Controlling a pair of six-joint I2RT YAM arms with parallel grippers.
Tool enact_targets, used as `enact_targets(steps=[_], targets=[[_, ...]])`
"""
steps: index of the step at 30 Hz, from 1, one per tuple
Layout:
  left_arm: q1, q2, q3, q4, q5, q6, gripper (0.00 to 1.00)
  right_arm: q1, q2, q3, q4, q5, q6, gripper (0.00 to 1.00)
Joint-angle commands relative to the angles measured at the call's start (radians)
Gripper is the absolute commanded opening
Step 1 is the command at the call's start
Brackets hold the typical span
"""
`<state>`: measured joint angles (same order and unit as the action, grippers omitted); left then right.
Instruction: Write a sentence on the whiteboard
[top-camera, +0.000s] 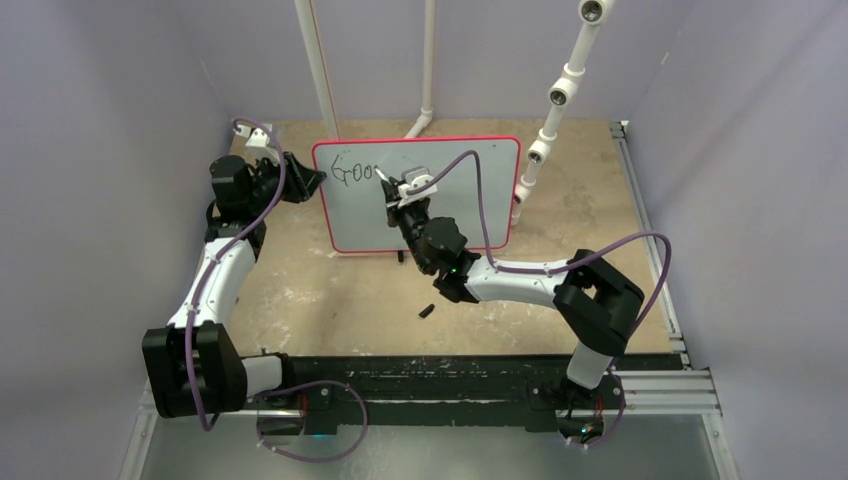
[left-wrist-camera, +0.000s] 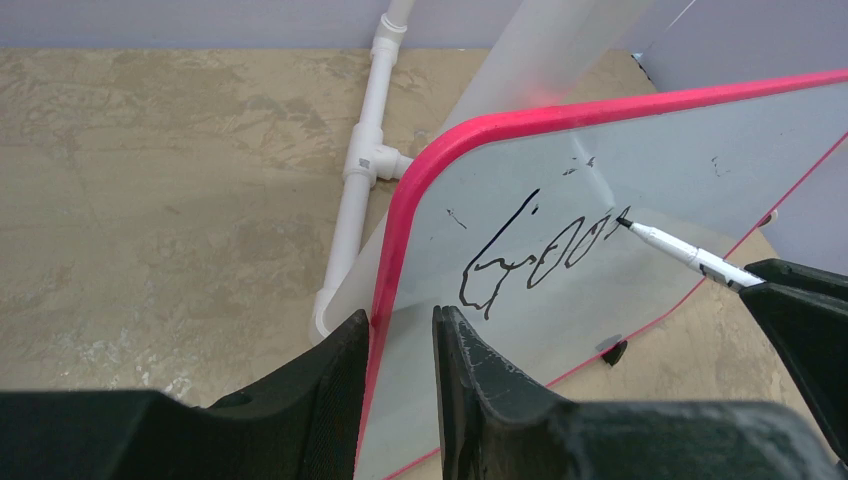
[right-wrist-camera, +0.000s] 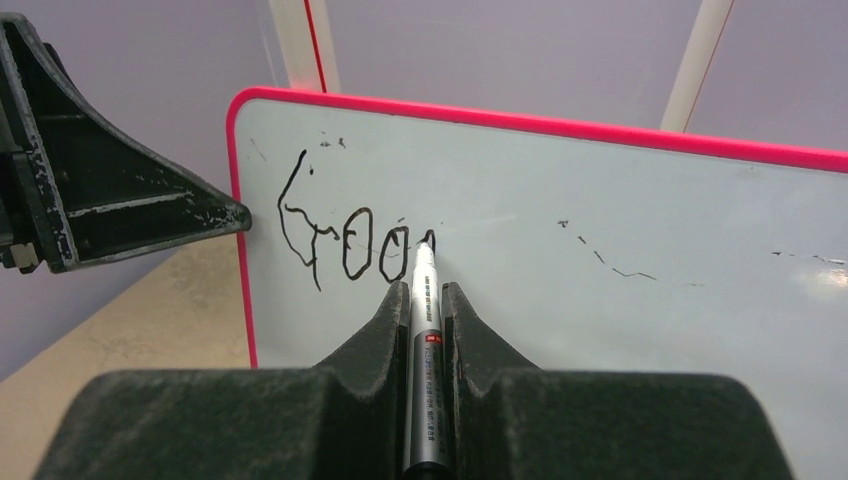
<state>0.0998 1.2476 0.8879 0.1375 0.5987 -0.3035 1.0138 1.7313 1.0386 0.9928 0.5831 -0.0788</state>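
One marker (right-wrist-camera: 424, 300) in right pincer (right-wrist-camera: 418, 288); whiteboard (left-wrist-camera: 680, 150) edge in left pincer (left-wrist-camera: 400, 322).

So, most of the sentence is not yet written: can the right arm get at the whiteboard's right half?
Probably yes: the glossy white, pink-rimmed whiteboard lies unobstructed right of the silver marker held in the right pincer, and the left pincer grips only its left rim.

On my overhead feed I see a tan, mottled counter (top-camera: 320, 290) boxed in by lavender walls (top-camera: 110, 120). A small black piece (top-camera: 427, 311), too small for me to identify, lies alone near the counter's middle. A white PVC pipe (top-camera: 318, 60) rises at the back, with a second pipe (top-camera: 428, 60) beside it. A jointed pipe (top-camera: 556, 97) with open-ended fittings leans up at the right. An aluminium rail (top-camera: 650, 230) runs along the right edge.
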Motion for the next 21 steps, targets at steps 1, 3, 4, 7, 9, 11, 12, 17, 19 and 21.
enact_targets(steps=[1, 3, 4, 7, 9, 11, 12, 17, 19, 21], targets=[[0.0, 0.003, 0.005, 0.018, 0.007, 0.007, 0.29, -0.004, 0.013, 0.012, -0.01, -0.008, 0.009, 0.0], [0.0, 0.003, 0.004, 0.019, 0.006, 0.007, 0.29, -0.004, 0.011, 0.006, -0.021, -0.012, 0.014, 0.0], [0.0, 0.004, 0.004, 0.019, 0.007, 0.007, 0.29, -0.004, 0.011, 0.004, -0.026, -0.012, 0.015, 0.0], [0.0, 0.003, 0.004, 0.018, 0.007, 0.007, 0.29, -0.004, 0.012, -0.001, -0.039, -0.015, 0.02, 0.0], [0.0, 0.003, 0.004, 0.019, 0.006, 0.007, 0.29, -0.004, 0.011, -0.006, -0.043, -0.017, 0.023, 0.0], [0.0, 0.004, 0.004, 0.019, 0.007, 0.007, 0.29, -0.004, 0.01, -0.01, -0.052, -0.019, 0.026, 0.0], [0.0, 0.003, 0.005, 0.018, 0.007, 0.007, 0.29, -0.004, 0.008, -0.012, -0.055, -0.019, 0.025, 0.0], [-0.001, 0.003, 0.002, 0.018, 0.007, 0.007, 0.29, -0.004, -0.001, -0.026, -0.058, -0.002, 0.025, 0.0], [0.0, 0.003, 0.003, 0.018, 0.007, 0.007, 0.29, -0.004, -0.01, -0.029, -0.058, 0.005, 0.024, 0.0], [0.0, 0.003, 0.003, 0.019, 0.007, 0.007, 0.29, -0.004, -0.018, -0.031, -0.055, 0.013, 0.022, 0.0]])
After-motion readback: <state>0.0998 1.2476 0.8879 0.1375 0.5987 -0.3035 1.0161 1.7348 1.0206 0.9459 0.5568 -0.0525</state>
